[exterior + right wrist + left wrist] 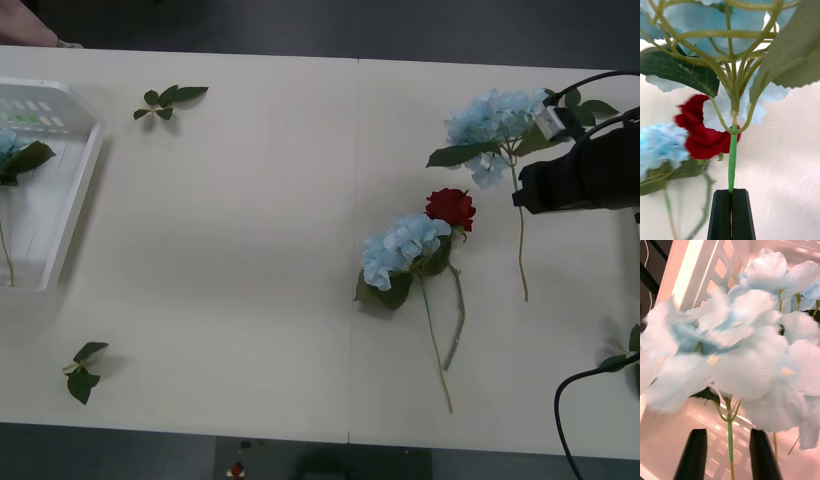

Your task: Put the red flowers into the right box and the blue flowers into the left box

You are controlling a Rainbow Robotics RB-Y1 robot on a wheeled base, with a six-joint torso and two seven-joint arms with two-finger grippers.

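The right gripper [731,195] has its fingers closed on a blue flower's stem [732,161], held at the surface's right, so its carry runs across toward the left box [78,200], where the left gripper [728,453] waits spread wide

Even, soft overhead light falls on the table [250,250]; leaf sprigs and flowers cast only faint, short shadows beside themselves. In the left wrist view the blue flower head [745,352] is overexposed and blurred. Behind the sharp stem [732,161], the red rose [703,138] is out of focus.
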